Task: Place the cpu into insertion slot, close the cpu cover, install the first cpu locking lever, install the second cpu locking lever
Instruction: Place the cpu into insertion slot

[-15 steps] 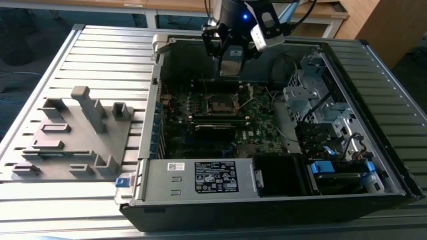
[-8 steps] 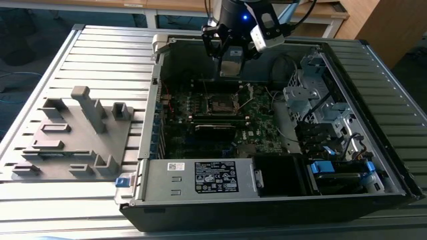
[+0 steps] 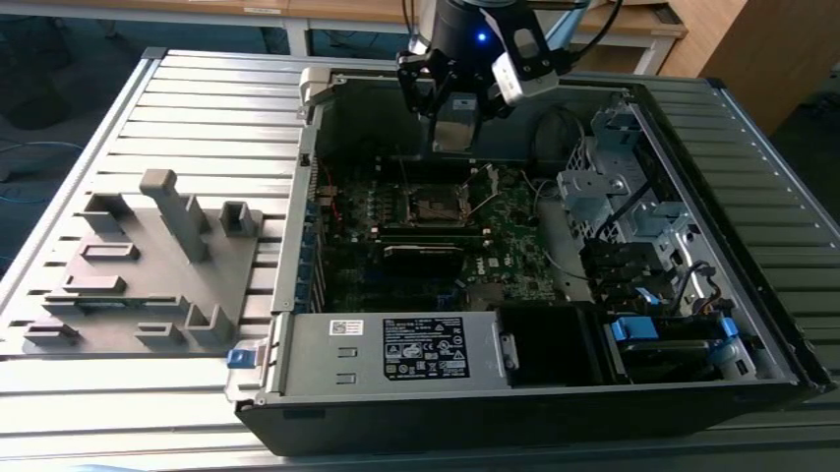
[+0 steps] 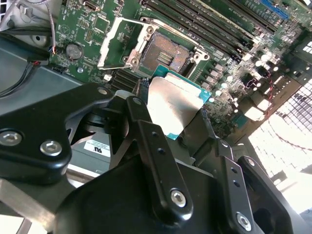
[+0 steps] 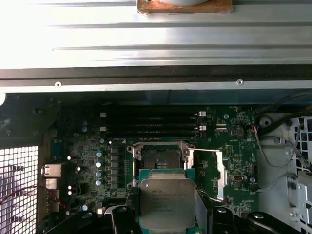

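Observation:
My gripper [image 3: 454, 120] hangs over the back of the open computer case, shut on the cpu [image 3: 455, 135]. The cpu is a silvery square on a teal carrier, held by two opposite edges between the black fingers in both wrist views [image 4: 173, 108] [image 5: 167, 202]. The insertion slot [image 3: 434, 206] lies on the green motherboard below and in front of the cpu, its dark contact field uncovered [image 4: 168, 52] [image 5: 159, 158]. The cpu cover [image 4: 118, 43] [image 5: 210, 166] is a silvery frame, swung open and lying beside the slot. The cpu is clear of the slot, well above the board.
The case's metal walls [image 3: 309, 147] surround the board. A drive cage [image 3: 617, 202] with cables stands at the exterior view's right, a power supply [image 3: 407, 349] at the front. Memory slots [image 5: 151, 124] run beside the socket. A grey fixture [image 3: 145, 265] sits on the table outside.

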You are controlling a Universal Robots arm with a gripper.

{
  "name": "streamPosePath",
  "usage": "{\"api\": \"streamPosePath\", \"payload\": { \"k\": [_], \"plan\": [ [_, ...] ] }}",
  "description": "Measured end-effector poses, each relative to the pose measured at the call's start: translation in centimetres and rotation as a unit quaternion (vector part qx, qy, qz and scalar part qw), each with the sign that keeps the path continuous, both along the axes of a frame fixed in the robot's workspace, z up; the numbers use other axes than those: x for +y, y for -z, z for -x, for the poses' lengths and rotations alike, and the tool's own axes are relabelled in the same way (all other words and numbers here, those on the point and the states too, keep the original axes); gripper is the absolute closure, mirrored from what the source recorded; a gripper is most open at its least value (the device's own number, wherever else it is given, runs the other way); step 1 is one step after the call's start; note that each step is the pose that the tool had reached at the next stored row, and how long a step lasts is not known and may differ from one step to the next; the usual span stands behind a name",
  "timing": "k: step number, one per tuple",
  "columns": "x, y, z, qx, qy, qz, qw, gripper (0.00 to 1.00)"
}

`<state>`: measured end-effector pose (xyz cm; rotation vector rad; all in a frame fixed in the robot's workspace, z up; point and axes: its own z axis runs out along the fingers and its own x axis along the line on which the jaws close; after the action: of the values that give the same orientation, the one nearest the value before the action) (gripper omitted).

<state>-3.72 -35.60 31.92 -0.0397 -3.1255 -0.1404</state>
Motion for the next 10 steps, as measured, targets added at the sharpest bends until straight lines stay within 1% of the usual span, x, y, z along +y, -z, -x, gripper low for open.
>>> {"api": "streamPosePath", "payload": {
  "k": [10],
  "plan": [
    [0.0,0.16,0.0,-0.0001,0.0,-0.0001,1.0,0.46]
  ]
}}
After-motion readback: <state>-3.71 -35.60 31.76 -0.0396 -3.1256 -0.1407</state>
